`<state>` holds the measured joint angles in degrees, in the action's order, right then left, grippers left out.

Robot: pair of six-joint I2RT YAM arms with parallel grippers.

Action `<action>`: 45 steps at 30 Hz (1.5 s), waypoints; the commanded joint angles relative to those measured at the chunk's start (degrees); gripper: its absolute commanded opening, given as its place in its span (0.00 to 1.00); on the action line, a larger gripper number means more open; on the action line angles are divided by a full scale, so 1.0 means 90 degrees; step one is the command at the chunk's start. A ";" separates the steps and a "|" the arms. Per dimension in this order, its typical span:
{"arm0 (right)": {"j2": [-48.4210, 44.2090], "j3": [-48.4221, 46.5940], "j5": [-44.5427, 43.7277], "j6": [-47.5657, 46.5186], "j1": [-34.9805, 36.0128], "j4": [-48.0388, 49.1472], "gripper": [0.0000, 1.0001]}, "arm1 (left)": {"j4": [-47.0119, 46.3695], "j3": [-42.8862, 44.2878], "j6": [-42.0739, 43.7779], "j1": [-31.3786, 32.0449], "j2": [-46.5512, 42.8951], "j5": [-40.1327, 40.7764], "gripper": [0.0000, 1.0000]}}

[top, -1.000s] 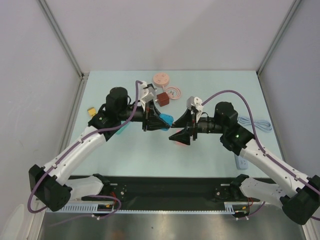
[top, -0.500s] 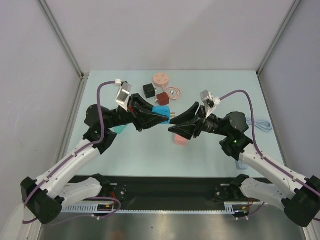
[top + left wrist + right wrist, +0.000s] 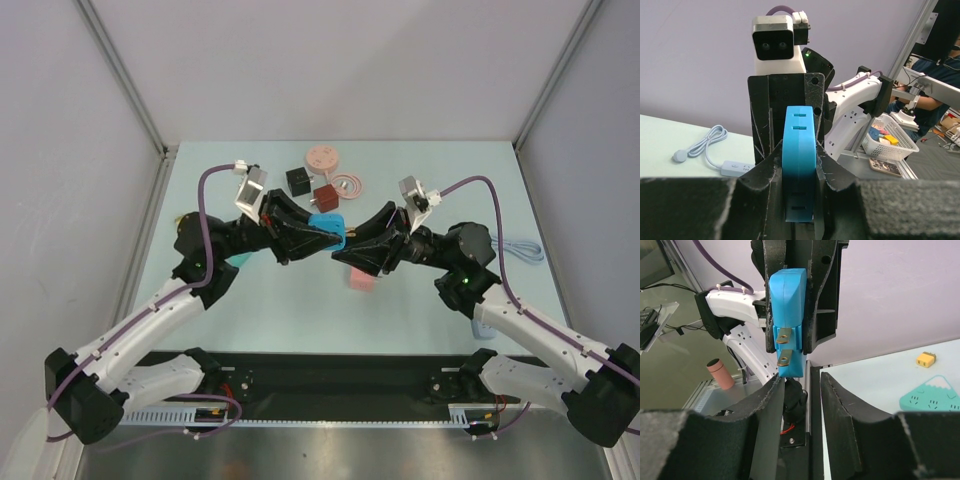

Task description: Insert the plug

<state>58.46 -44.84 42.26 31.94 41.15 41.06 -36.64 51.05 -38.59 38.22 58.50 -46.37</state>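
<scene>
The blue plug (image 3: 325,228) is in the air above the counter (image 3: 280,305), pinched by its body in the left gripper (image 3: 320,237), with its two metal prongs (image 3: 784,347) turned toward the right gripper (image 3: 350,256). That gripper is spread and holds nothing. I judge the plug is being handed over, so next the right gripper must close on it.

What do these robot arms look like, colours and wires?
The left arm and right arm have white links with black joints. A purple cable runs to a white camera on each wrist. The left gripper and right gripper are black wedges.
</scene>
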 commanded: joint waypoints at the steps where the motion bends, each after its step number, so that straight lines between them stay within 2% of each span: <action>1: -0.0011 -0.0320 -0.0213 -0.0082 0.0057 0.0341 0.40 | -0.0294 -0.0027 0.0000 0.0109 0.0082 0.0093 0.00; 18: -0.0274 -0.0223 -0.0389 -0.0424 0.0184 0.0243 0.53 | -0.0098 -0.0135 0.0254 0.0148 0.0014 0.0201 0.00; 20: -0.0294 -0.0223 -0.0477 -0.0492 0.0194 0.0175 0.46 | -0.0108 -0.0135 0.0235 0.0138 0.0014 0.0201 0.00; 21: -0.0294 -0.0223 -0.0506 -0.0522 0.0204 0.0155 0.36 | -0.0099 -0.0144 0.0235 0.0138 0.0014 0.0201 0.00; 23: -0.0275 -0.0242 -0.0526 -0.0541 0.0204 0.0155 0.29 | -0.0098 -0.0154 0.0206 0.0168 0.0023 0.0220 0.00; 24: -0.0265 -0.0242 -0.0477 -0.0600 0.0213 0.0164 0.20 | -0.0098 -0.0154 0.0167 0.0177 0.0023 0.0221 0.01; 26: -0.0245 -0.0242 -0.0457 -0.0649 0.0233 0.0165 0.11 | -0.0089 -0.0164 0.0099 0.0178 0.0072 0.0269 0.10; 27: -0.0245 -0.0242 -0.0457 -0.0659 0.0243 0.0155 0.00 | -0.0060 -0.0164 0.0069 0.0178 0.0072 0.0298 0.20; 29: -0.0245 -0.0223 -0.0467 -0.0678 0.0243 0.0164 0.00 | 0.0086 -0.0135 0.0059 0.0187 0.0072 0.0318 0.28; 30: -0.0255 -0.0213 -0.0467 -0.0669 0.0252 0.0155 0.00 | 0.0174 -0.0096 0.0107 0.0187 0.0072 0.0280 0.38; 31: -0.0265 -0.0203 -0.0457 -0.0678 0.0243 0.0145 0.00 | 0.0243 -0.0076 0.0156 0.0178 0.0063 0.0221 0.43; 38: -0.0197 -0.0174 -0.0399 -0.0571 0.0252 0.0125 0.00 | 0.0361 -0.0057 0.0323 0.0187 -0.0142 0.0260 0.51; 45: -0.0118 -0.0184 -0.0291 -0.0454 0.0252 0.0145 0.00 | 0.0263 -0.0144 0.0342 0.0178 -0.0142 0.0367 0.51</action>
<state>57.56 -44.84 38.87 27.38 43.07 39.70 -32.73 50.02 -36.91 39.44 58.65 -44.01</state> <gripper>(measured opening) 0.217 0.515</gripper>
